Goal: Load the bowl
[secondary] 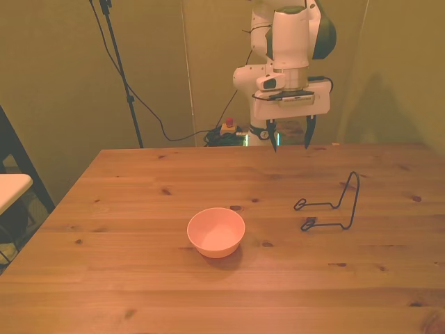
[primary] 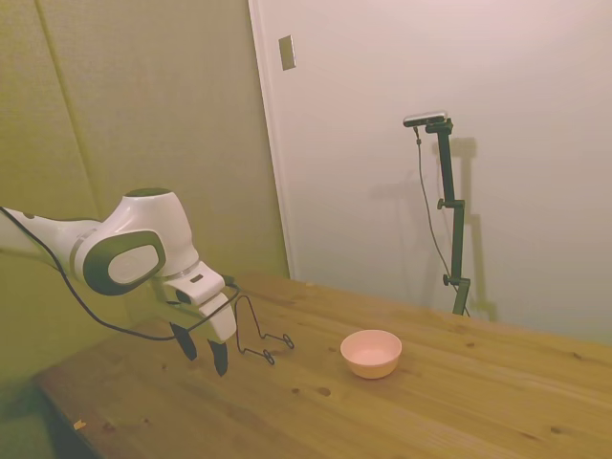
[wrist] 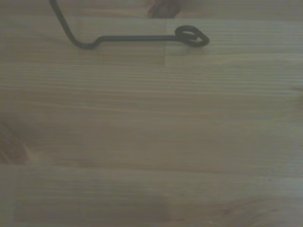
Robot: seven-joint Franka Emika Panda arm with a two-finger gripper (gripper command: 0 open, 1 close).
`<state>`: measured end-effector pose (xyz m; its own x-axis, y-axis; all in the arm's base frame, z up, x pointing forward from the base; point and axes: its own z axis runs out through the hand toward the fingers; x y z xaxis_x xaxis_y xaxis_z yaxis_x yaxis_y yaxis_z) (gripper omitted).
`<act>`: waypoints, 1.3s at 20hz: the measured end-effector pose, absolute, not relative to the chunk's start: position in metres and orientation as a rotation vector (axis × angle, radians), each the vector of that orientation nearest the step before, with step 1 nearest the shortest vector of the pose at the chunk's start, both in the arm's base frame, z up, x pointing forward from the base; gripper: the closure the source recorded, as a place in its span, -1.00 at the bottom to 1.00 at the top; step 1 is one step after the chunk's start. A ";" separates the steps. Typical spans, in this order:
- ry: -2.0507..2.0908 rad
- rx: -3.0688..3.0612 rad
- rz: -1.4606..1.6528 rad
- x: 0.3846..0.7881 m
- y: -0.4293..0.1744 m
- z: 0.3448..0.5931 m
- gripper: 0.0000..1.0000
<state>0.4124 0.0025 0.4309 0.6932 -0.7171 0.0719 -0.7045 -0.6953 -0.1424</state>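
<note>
The pale pink bowl stands upright and empty near the middle of the wooden table. My gripper hangs above the table's far part, well apart from the bowl, fingers pointing down and open with nothing between them. A thin black wire rack stands on the table between the gripper and the front view's right side. One looped foot of the wire rack shows in the wrist view over bare wood.
The wooden table has bare wood all around the bowl. A red button box and cables lie on the floor behind the table's far edge. A white surface's corner pokes in at the front view's left.
</note>
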 end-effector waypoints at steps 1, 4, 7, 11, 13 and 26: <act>1.177 -2.795 -0.185 0.413 0.003 0.431 -1.00; 1.197 -2.800 -0.240 0.422 -0.005 0.443 -1.00; 1.244 -2.790 -0.337 0.445 -0.036 0.473 -1.00; 1.313 -2.770 -0.395 0.482 -0.081 0.489 -1.00; 1.339 -2.755 -0.412 0.502 -0.099 0.489 -1.00; 1.502 -2.707 -0.443 0.626 -0.133 0.438 -1.00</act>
